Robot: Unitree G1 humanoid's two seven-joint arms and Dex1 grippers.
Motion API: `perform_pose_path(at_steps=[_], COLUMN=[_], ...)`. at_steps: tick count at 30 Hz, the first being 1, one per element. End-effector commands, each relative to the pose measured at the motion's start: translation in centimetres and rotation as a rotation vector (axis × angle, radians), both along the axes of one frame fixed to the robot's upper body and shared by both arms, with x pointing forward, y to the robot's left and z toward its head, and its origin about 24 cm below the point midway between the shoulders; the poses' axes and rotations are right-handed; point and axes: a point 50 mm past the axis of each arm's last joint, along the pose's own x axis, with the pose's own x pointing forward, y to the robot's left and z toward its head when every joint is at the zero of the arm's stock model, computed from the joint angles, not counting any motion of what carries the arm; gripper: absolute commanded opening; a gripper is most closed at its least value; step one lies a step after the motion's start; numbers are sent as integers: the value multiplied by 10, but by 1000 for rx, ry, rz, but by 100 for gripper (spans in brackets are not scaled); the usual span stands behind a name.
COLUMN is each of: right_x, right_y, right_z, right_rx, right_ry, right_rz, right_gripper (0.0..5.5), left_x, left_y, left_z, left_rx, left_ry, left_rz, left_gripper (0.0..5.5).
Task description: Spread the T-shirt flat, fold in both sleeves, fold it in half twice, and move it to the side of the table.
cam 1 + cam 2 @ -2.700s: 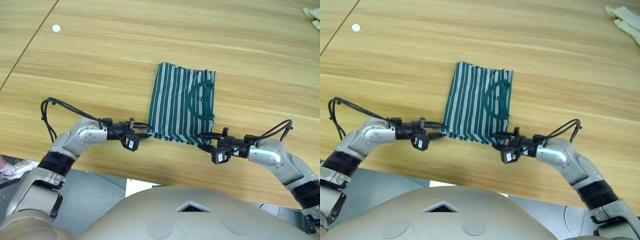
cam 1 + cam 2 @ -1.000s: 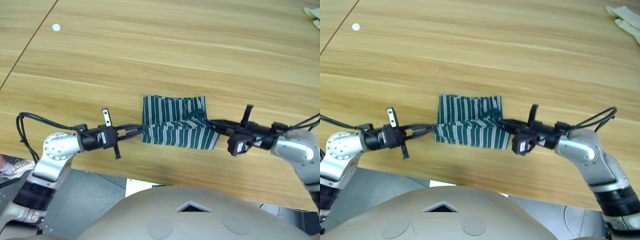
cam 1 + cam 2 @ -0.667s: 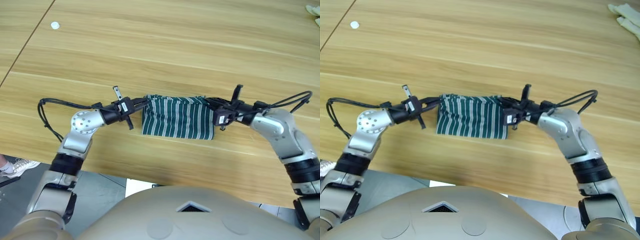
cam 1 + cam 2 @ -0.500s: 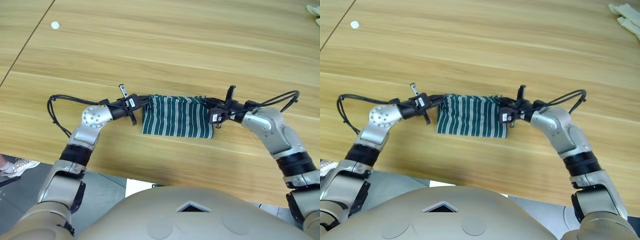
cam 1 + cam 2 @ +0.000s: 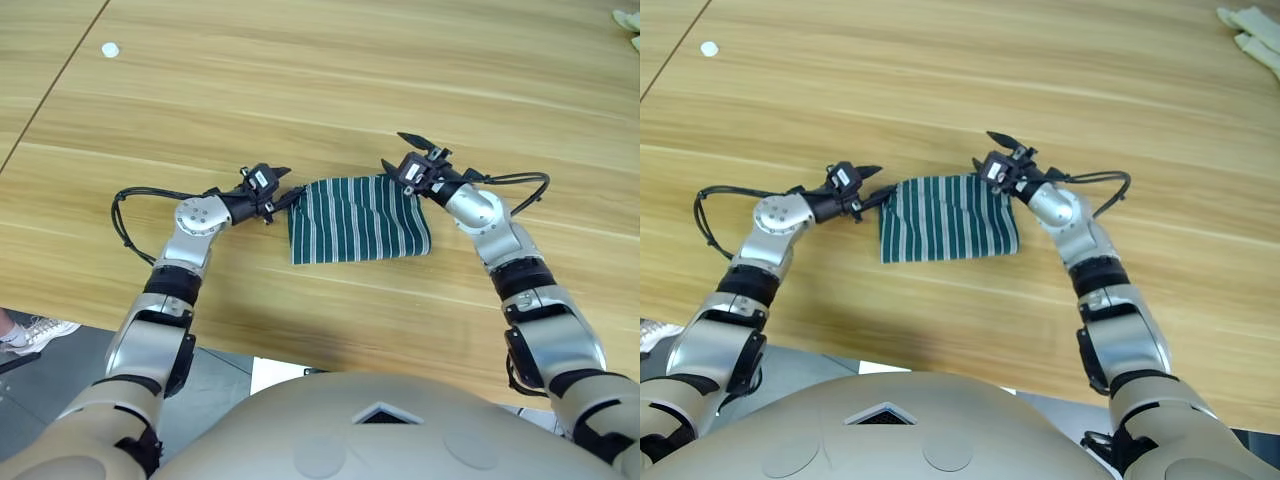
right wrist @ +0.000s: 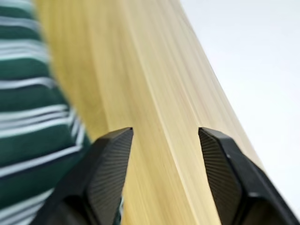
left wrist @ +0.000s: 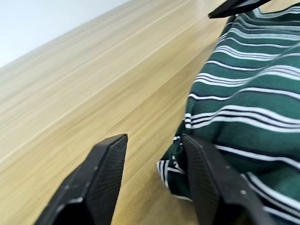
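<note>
Both arms bend inward over the counter (image 5: 300, 80), one on each side of the folded T-shirt (image 5: 358, 218), which lies near its front edge. The left tool (image 5: 290, 182) is spread, one finger (image 7: 206, 173) against the shirt's edge. The right tool (image 5: 392, 148) is spread just beside the far right corner, holding nothing. A white dot (image 5: 110, 49) and a pale cloth (image 5: 628, 18) lie well apart.

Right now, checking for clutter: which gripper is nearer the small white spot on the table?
Left. The left gripper is at the T-shirt's left edge, on the white spot's side; the right gripper is beyond the shirt's opposite corner, farther off.
</note>
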Motion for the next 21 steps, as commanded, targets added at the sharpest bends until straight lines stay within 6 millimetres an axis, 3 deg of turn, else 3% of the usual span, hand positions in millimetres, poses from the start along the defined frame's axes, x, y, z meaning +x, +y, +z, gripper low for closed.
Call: perform_pose_path(at_steps=[1,4,7,10,13,15,21], right_x=[18,26,15,-3,-19,-26,-20], right_y=[-8,-13,14,32,41,42,41], right_z=[-5,5,41,45,38,32,0], right_rx=[145,317,442,383,273,186,-111], right_ry=[121,114,-60,-70,-43,-11,52], right_rz=[-153,-214,60,257,392,452,401], right_gripper=[344,407,470,537,537,537,537], left_x=[12,35,49,50,43,30,-11], left_y=[14,30,38,45,40,27,-3], left_z=[-7,8,37,52,50,47,26], left_rx=[-78,-290,-623,-756,-729,-647,-330], left_ry=[101,101,-3,-98,-161,-209,-241], left_rz=[187,462,573,591,537,394,-12], left_gripper=[295,355,411,415,415,415,415])
